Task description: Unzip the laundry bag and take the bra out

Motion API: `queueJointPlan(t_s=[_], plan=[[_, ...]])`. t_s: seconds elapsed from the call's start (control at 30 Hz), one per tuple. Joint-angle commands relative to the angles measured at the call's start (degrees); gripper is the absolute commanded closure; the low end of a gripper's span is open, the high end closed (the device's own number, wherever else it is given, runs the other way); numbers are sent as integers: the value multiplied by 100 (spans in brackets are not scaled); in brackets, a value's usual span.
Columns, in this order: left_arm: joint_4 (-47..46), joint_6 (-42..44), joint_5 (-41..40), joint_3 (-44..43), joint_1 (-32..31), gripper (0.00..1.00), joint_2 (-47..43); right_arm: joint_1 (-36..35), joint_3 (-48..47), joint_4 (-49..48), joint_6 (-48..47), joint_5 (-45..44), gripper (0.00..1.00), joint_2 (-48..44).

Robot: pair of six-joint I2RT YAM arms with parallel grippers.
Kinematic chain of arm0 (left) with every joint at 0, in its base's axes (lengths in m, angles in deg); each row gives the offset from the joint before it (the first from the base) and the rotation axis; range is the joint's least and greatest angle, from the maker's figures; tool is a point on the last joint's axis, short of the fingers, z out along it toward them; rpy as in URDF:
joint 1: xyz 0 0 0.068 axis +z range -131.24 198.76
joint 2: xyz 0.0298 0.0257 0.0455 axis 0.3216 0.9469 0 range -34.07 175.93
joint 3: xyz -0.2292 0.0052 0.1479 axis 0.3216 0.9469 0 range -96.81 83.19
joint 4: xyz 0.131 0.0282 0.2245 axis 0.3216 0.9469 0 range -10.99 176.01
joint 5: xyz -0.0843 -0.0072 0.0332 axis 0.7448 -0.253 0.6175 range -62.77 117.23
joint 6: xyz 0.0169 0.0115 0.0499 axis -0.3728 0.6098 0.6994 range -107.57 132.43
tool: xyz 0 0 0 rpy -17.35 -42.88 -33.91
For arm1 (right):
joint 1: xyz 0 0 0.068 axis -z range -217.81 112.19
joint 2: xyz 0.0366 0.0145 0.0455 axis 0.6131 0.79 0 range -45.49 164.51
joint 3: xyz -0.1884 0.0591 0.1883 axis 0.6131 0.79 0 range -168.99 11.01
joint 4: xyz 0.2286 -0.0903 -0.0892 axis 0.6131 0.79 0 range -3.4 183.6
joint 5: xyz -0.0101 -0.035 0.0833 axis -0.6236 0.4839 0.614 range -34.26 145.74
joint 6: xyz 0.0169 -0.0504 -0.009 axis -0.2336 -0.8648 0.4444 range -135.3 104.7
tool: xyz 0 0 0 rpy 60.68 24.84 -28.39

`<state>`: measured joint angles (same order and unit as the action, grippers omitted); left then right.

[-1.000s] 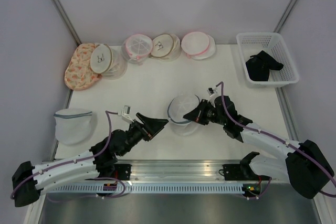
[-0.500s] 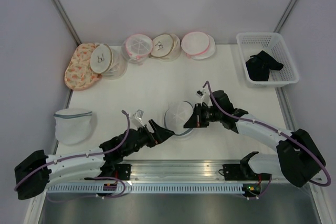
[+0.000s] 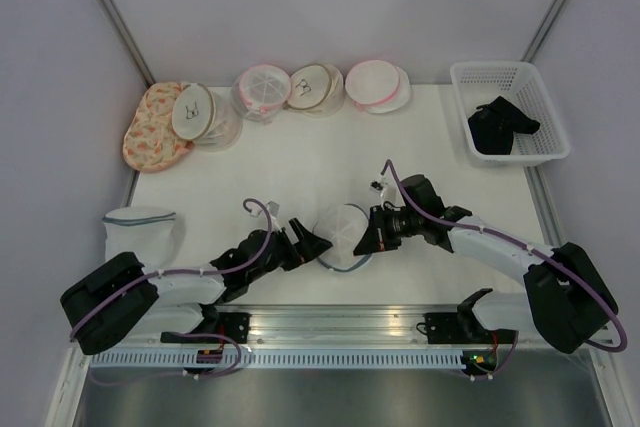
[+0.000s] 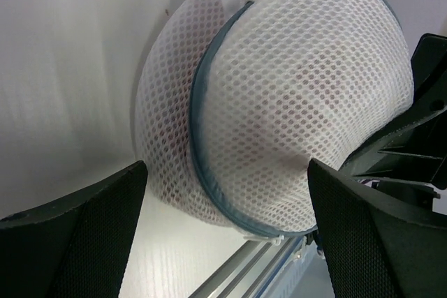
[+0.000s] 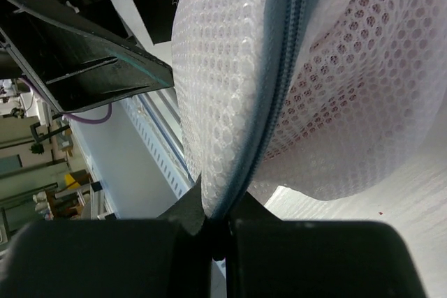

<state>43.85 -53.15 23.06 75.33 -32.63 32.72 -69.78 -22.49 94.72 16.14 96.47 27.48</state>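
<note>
A round white mesh laundry bag with a blue-grey zipper band sits with its round face up at the table's front middle. It shows in the left wrist view and the right wrist view, with something pinkish dimly visible through the mesh. My right gripper is shut on the bag's zippered rim. My left gripper is open, its fingers spread at the bag's left rim, not touching it. A white zipper pull shows at the bag's lower edge.
Several other mesh bags and a floral one line the back edge. A white basket with black cloth sits back right. An open mesh bag lies at the left edge. The metal rail runs along the front.
The right gripper has drawn the bag toward the front and kept its round face up. The left arm has moved down, closing in on the bag's left side.
</note>
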Motion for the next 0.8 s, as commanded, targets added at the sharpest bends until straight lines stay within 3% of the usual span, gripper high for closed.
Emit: queueJointPlan(t_s=[0.0, 0.07, 0.1, 0.2, 0.23, 0.3, 0.33, 0.47, 0.53, 0.67, 0.7, 0.77], plan=[[-1045, 344, 390, -374, 51, 3, 387, 24, 54, -38, -182, 400, 100, -29], [-1622, 318, 775, -462, 42, 15, 756, 15, 89, -152, -130, 445, 100, 41], [-2000, 283, 899, -523, 42, 29, 992, 24, 98, -205, -121, 427, 100, 77], [-2249, 230, 1312, -638, 42, 59, 1301, 32, 98, -258, -94, 427, 100, 130], [-2311, 178, 1391, -655, 42, 78, 1450, 33, 89, -276, -86, 427, 100, 139], [-2601, 116, 1506, -594, 42, 93, 1548, 33, 36, -250, -94, 331, 99, 139], [-2671, 37, 1506, -542, 42, 98, 1557, 33, 1, -189, -120, 269, 100, 139], [-2707, -60, 1445, -357, 42, 98, 1330, 50, -183, 180, -182, -91, 100, 7], [-2436, -139, 1366, -339, 42, 98, 1128, 50, -314, 530, -226, -538, 65, -203], [-1076, -306, 596, -435, 7, 98, 311, 41, -604, 1329, -384, -1522, 10, -782], [-689, -341, 444, -488, -19, 98, 74, 41, -658, 1480, -419, -1672, 2, -915], [357, -376, -230, -690, -125, 98, -515, 33, -807, 1866, -472, -2007, 2, -1302]])
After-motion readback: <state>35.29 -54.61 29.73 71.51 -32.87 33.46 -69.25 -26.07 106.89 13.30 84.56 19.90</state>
